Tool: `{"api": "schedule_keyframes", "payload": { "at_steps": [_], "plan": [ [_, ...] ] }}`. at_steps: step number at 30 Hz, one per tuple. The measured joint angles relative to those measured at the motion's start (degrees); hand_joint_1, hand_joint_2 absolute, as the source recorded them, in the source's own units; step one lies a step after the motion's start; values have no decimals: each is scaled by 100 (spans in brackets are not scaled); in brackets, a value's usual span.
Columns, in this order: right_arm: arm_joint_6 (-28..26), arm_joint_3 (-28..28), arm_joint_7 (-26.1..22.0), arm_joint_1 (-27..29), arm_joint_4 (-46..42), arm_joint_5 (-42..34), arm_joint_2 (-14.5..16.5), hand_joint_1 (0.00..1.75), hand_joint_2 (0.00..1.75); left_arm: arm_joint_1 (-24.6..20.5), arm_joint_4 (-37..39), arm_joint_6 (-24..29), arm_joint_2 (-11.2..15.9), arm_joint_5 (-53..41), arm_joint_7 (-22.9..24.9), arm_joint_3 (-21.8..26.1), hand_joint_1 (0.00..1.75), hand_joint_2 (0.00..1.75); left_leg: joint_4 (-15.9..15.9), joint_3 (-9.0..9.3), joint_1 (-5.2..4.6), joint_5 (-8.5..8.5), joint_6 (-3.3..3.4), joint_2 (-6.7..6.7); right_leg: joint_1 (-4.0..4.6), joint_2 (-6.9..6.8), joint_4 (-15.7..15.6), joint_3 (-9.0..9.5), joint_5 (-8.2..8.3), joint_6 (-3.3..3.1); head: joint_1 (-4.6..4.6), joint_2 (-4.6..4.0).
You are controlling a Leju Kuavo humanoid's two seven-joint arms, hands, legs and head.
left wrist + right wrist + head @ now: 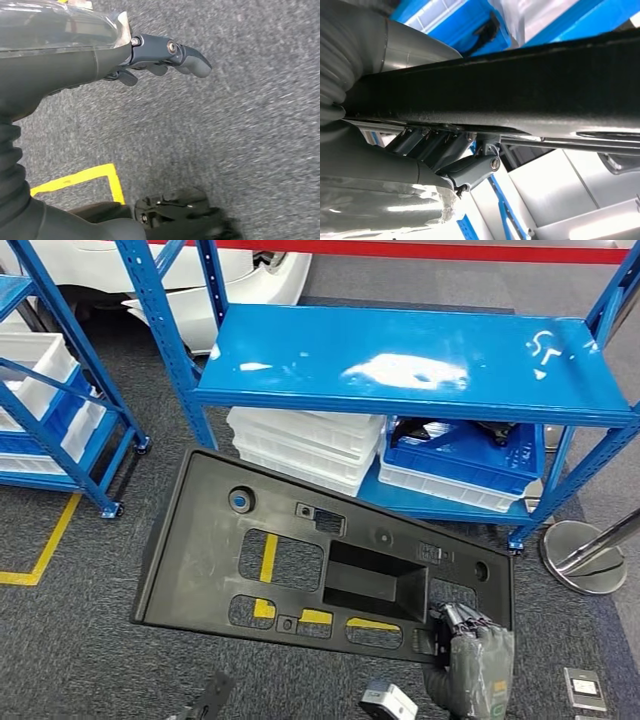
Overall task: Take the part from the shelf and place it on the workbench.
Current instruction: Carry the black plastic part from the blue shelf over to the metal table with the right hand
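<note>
Part's off the blue metal shelf (407,355): my right hand (469,660) grips the flat black plastic panel (302,560) at its five o'clock corner. Left hand (162,55) hangs loose, holding nothing. Bench placement remains.

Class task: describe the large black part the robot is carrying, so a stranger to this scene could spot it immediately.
Start at the blue shelf. In front of it, over the grey carpet, the right robot hand grips the black panel: flat, dark, full of rectangular cut-outs, unlike the white and blue trays behind.
</note>
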Motion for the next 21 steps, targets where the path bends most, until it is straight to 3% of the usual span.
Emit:
{"api": "schedule_keyframes", "payload": {
  "at_steps": [2, 3, 6, 7, 9, 11, 12, 13, 14, 17, 19, 21],
  "plan": [
    [-16, -4, -2, -1, -3, -71, 14, 175, 175, -22, 0, 0, 0, -2, -15, 0, 0, 175, -771, 487, -5, 165, 40, -7, 16, 3, 82, -135, 65, 58, 6, -1],
    [-25, -5, -4, -2, -5, -97, 21, 175, 175, -25, 0, 0, 0, -5, -29, 0, 0, 175, -970, 595, -16, 204, 73, -13, 21, 2, 104, -173, 102, 91, 9, 0],
    [-44, -4, -16, 7, -9, -197, 32, 175, 175, 4, 0, 3, 1, -21, -64, 0, 0, 175, -1021, 568, -52, 313, 195, -15, -11, 7, 84, -199, 218, 183, 11, 1],
    [-46, -7, -23, 11, -10, -254, 33, 175, 175, 6, 0, 8, 1, -29, -68, 0, 0, 175, -1025, 542, -48, 365, 231, -7, -23, 17, 119, -217, 172, 216, 16, 1],
    [-49, -22, -62, 15, -15, -403, 35, 175, 175, -4, 0, 16, -2, -44, -72, 0, 0, 175, -1035, 454, -25, 468, 292, 10, -40, 31, 524, -360, -188, 282, 27, 1],
    [-51, -44, -119, 27, -22, -561, 38, 175, 175, 3, 0, 17, -1, -46, -73, 0, 0, 175, -1028, 345, -31, 550, 318, 15, -48, 33, 1302, -594, -681, 326, 32, 0],
    [-52, -57, -144, 39, -25, -629, 40, 175, 175, 10, 0, 17, -1, -43, -73, 0, 0, 175, -1024, 294, -36, 585, 319, 18, -49, 33, 1601, -653, -824, 331, 32, 0],
    [-52, -72, -165, 53, -27, -684, 42, 175, 175, 16, 0, 17, 0, -39, -73, 0, 0, 175, -1022, 252, -43, 615, 318, 20, -48, 33, 1686, -601, -857, 326, 31, -1],
    [-51, -90, -191, 66, -34, -737, 43, 175, 175, 19, 0, 17, -1, -36, -73, 0, 0, 175, -1021, 224, -49, 638, 316, 20, -43, 34, 1518, -422, -785, 307, 31, 0],
    [-53, -140, -278, 80, -84, -869, 51, 175, 175, 17, 0, 17, -6, -35, -74, 0, 0, 175, -1018, 197, -68, 675, 290, 17, 5, 39, 269, 409, -409, 177, 29, -1],
    [-57, -164, -311, 84, -108, -909, 60, 175, 175, 11, 0, 16, -11, -35, -76, 0, 0, 175, -1013, 169, -73, 702, 245, 26, 44, 41, -110, 606, -364, 113, 27, -1],
    [-62, -187, -329, 98, -118, -921, 68, 175, 175, 8, 0, 16, -19, -35, -79, 0, 0, 175, -1014, 143, -72, 718, 184, 42, 41, 49, -159, 593, -334, 67, 26, 0]
  ]
}}
